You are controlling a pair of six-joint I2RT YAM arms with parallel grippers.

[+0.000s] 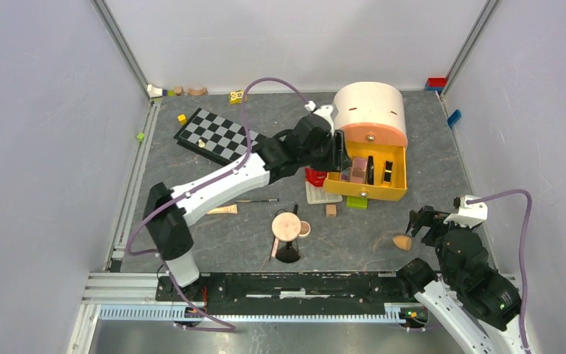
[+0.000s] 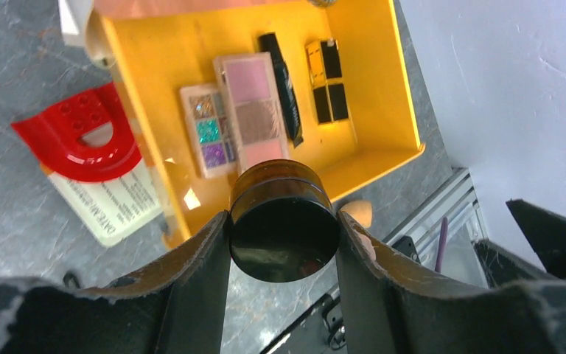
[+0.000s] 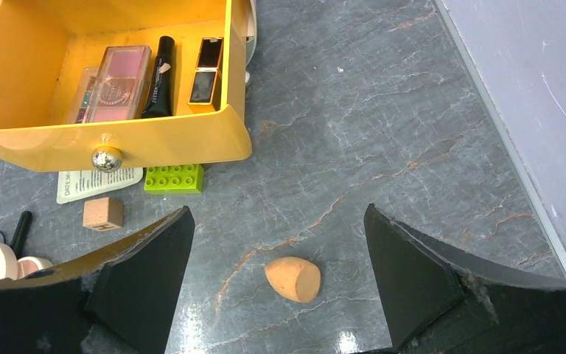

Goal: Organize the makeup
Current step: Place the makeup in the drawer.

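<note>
At yellow drawer point(image 2: 155, 59) edge, left gripper point(image 2: 282, 225) clenched on dark jar point(image 2: 280, 192); pink palette point(image 2: 254, 110), black tube point(image 2: 284, 88) inside drawer. Right gripper point(image 3: 278, 221) spread wide above orange sponge point(image 3: 293, 279) on table point(image 3: 383, 110).

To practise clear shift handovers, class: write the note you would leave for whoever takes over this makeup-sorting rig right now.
Left gripper: shut on the round dark-amber jar with a black lid, held by the edge of the open yellow plastic drawer.
Right gripper: open, empty, above the orange teardrop sponge on the grey table.
Done: pink palette, multicolour glitter palette, black tube and black-gold case lie in the drawer.
Left: put the jar in the drawer; then collect the sponge, thin black-handled brush and round peach compact.
</note>
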